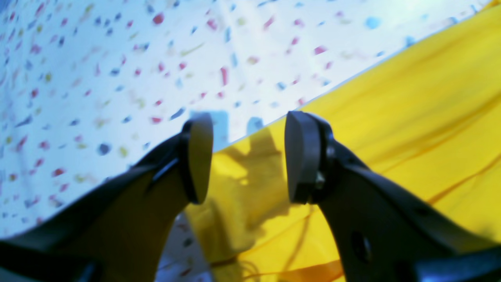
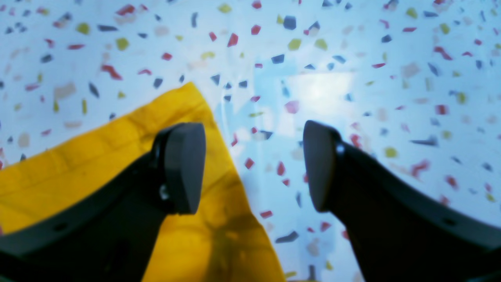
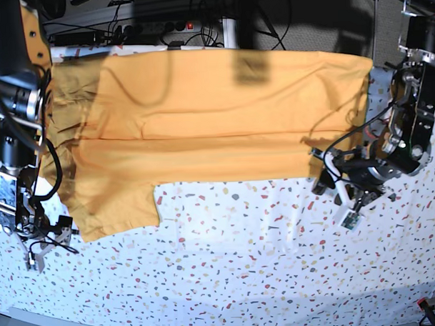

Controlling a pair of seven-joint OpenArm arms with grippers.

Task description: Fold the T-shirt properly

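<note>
Item, left gripper point(image 1: 249, 156): jaws apart, empty, poised over the straight hem edge of the T-shirt point(image 3: 223, 127), cloth running off toward 2 o'clock in my wrist view. Item, right gripper point(image 2: 254, 166): jaws apart, empty, one finger above a yellow sleeve corner at 9 o'clock, the other over the bare speckled tabletop point(image 2: 391, 78). Item, T-shirt: spread across the far half of the table, already doubled lengthwise by my reading, one sleeve jutting toward 6 o'clock. Handling note: I would lower both sets of jaws onto their edges together, pinching every layer, then lift evenly so the next fold lands square.
</note>
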